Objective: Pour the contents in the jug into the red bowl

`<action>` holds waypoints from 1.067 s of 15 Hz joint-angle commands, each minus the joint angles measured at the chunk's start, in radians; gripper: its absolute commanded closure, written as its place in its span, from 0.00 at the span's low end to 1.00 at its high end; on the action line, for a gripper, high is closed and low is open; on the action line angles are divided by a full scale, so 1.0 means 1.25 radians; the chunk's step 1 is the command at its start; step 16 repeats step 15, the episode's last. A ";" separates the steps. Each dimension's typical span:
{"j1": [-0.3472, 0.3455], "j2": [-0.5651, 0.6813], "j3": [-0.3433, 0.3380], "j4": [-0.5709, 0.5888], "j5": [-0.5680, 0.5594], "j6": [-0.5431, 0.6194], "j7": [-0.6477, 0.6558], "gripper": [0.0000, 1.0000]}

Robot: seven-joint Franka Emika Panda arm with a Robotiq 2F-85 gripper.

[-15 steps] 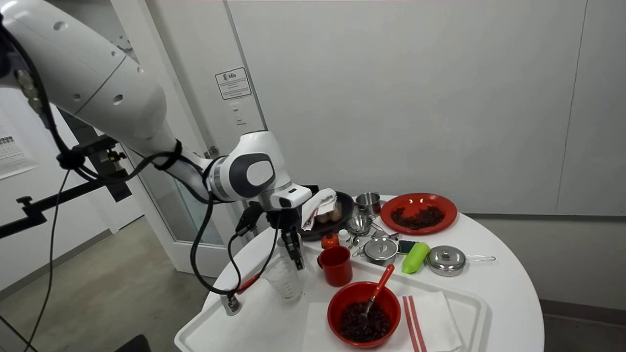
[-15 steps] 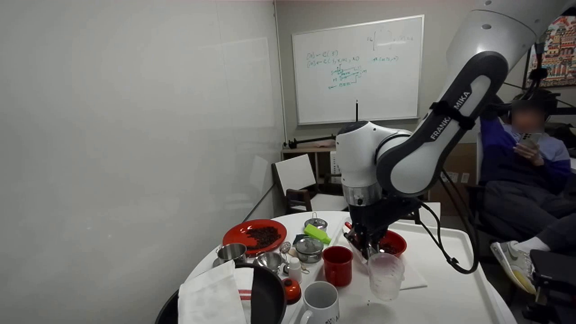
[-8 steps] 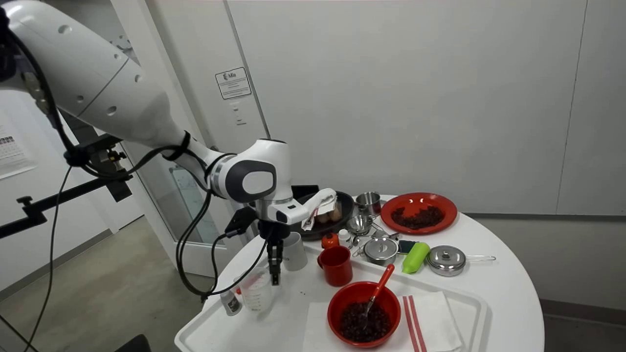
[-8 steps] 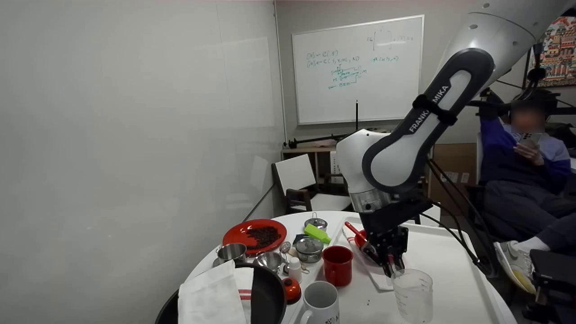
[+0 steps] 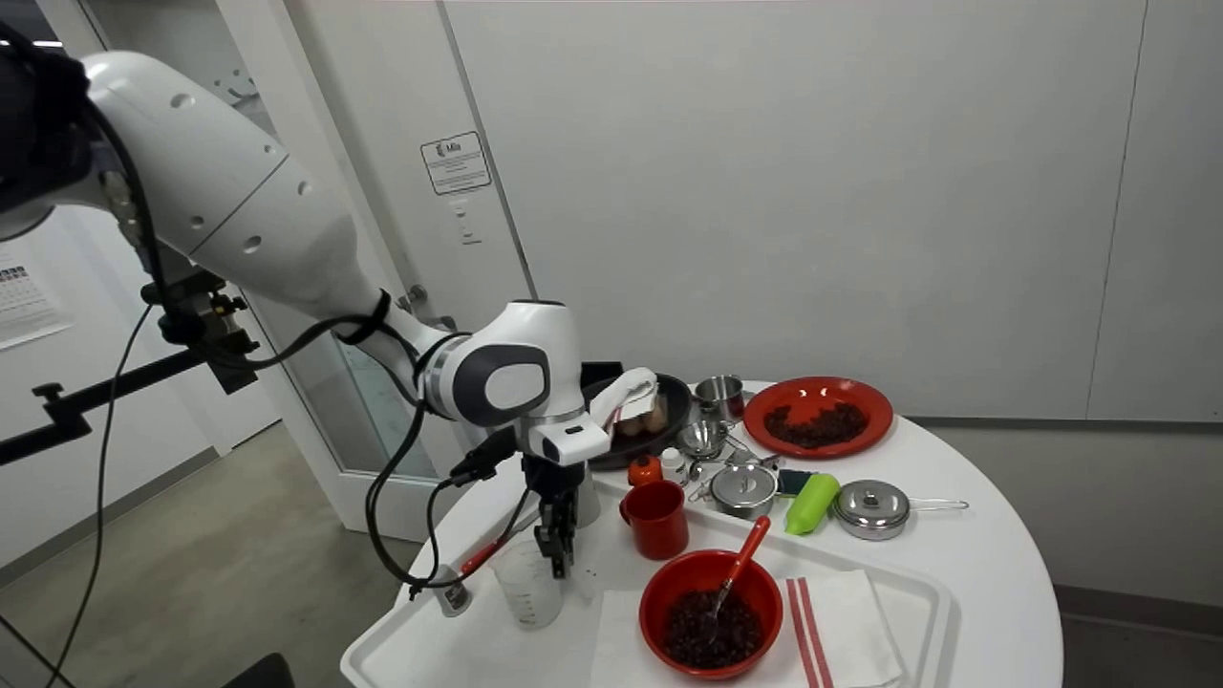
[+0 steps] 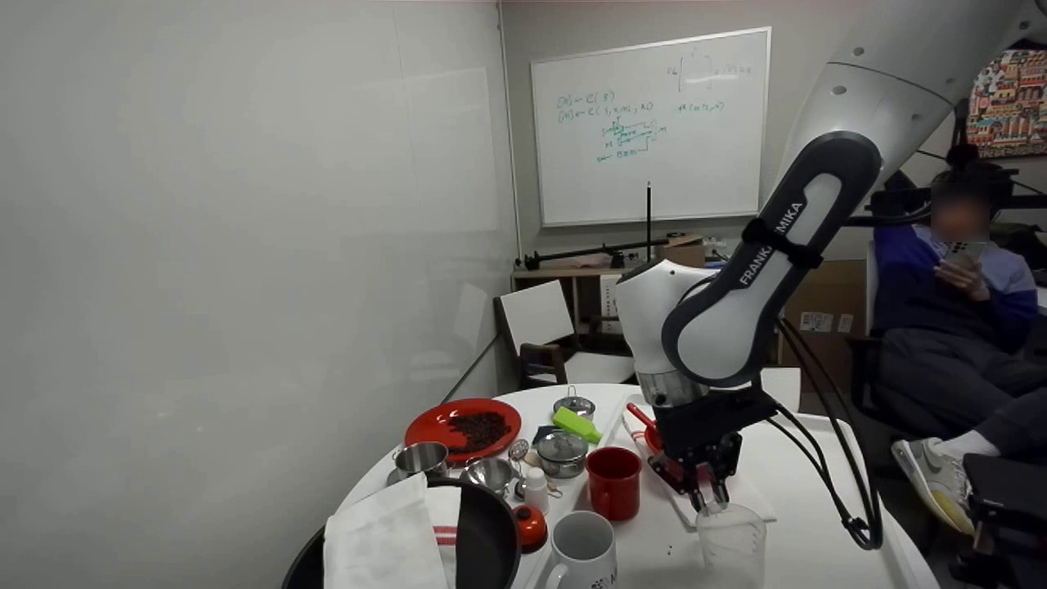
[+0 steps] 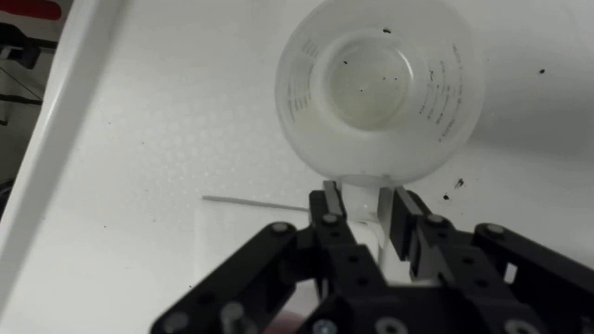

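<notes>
In an exterior view the whitish translucent jug (image 5: 527,590) is near the bottom, left of centre, over the white tray (image 5: 420,659); whether its base touches it I cannot tell. Its long axis is near upright, mouth up, and in the wrist view its handle points to the lower edge, with the gripper (image 7: 359,192) clamped on it. Dark specks (image 7: 386,30) dot the jug's inside. The red bowl (image 5: 686,573), low and right of centre in an exterior view, holds many small dark pieces (image 5: 740,638); a red-handled utensil (image 5: 751,545) leans in it, its handle to the upper right. Farther right and higher, a red plate (image 5: 817,388) on the counter (image 5: 1003,592) carries a dark crumbly heap (image 5: 841,425). Near the centre, the dark pan (image 5: 677,411) holds brown roundish things (image 5: 655,419), partly under a white cloth (image 5: 631,394)
</notes>
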 commanded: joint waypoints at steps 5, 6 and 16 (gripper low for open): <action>0.024 0.029 -0.027 0.023 -0.003 0.024 0.082 0.27; 0.022 0.023 -0.026 0.019 -0.001 0.022 0.082 0.18; 0.013 0.020 -0.020 0.013 0.003 0.018 0.066 0.18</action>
